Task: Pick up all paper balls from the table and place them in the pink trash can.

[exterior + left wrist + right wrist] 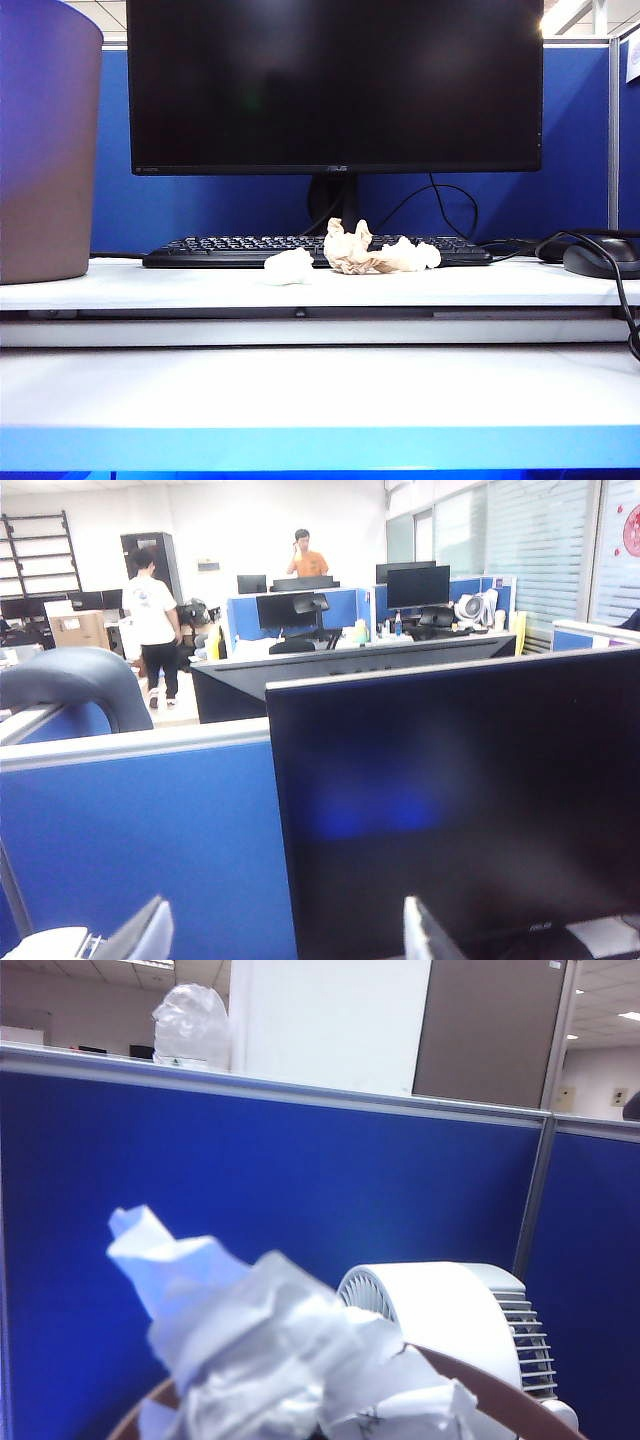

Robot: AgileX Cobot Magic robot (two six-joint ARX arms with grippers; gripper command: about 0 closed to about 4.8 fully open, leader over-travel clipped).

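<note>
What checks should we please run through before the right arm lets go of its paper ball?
1. Right gripper shut on a paper ball: ok; the crumpled white wad fills the front of the right wrist view, though the fingers themselves are hidden.
2. Ball above the pink trash can: ok; its curved rim shows just beneath the wad.
3. Ball well inside the rim: cannot tell; only part of the rim is in view.
4. Left gripper empty: ok; its fingertips stand apart with nothing between, raised facing the ASUS monitor.
5. Table cleared: not ok; a white paper ball and a tan paper ball lie before the keyboard.
</note>
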